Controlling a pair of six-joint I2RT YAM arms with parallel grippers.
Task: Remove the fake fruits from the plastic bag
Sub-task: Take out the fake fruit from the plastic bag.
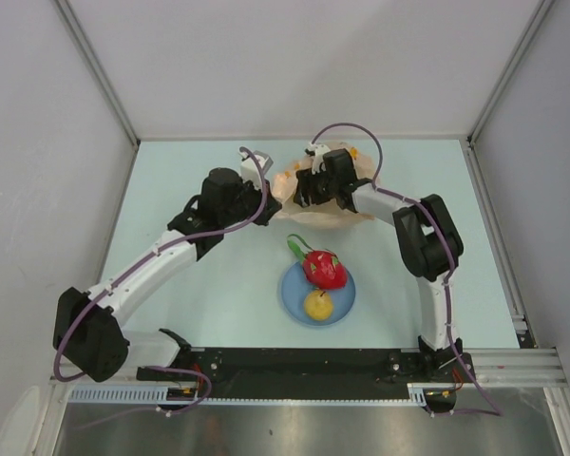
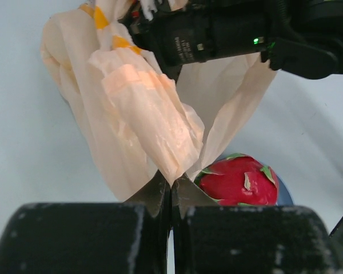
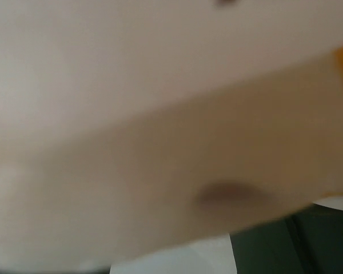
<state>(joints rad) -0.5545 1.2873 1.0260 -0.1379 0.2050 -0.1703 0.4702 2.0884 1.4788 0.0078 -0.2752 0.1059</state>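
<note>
Two fake fruits sit on the blue plate in the middle of the bench: the red dragon fruit and a round yellow fruit. The plastic bag is at the far side of the bench, a little way behind the plate. The left pincer is clenched on a pinch of the bag's thin edge and holds it up. The right pincer is down in the bag. Its own camera shows only blurry peach plastic, so I cannot tell if it is spread or squeezed, or if it has a fruit. No fruit shows inside the bag, but more may be hiding there. I think the job now is to fish out the next fruit. To do it well, the left pincer should hold the edge high and tight so the bag gapes. The right pincer should grab only fruit, not plastic, and come out slowly. From above, the bag's long way runs left to right. Its two sheets part in a V toward the right pincer. The dragon fruit's long way runs slanted, with a green tip pointing far and left.
</note>
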